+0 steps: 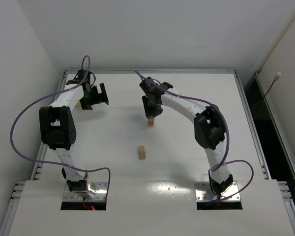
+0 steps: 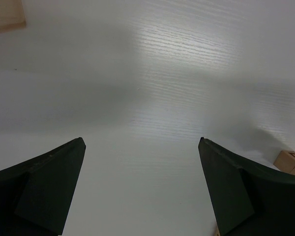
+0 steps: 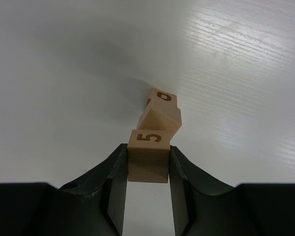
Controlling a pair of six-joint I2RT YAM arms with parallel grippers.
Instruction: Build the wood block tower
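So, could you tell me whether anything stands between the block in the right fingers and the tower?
Nothing visible does: the held block is already right at the top of the two-block tower.

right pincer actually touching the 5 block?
Touching. Right wrist view: the right pincer has both fingers pressed flush on opposite sides of the 5 block, no gap on either side.
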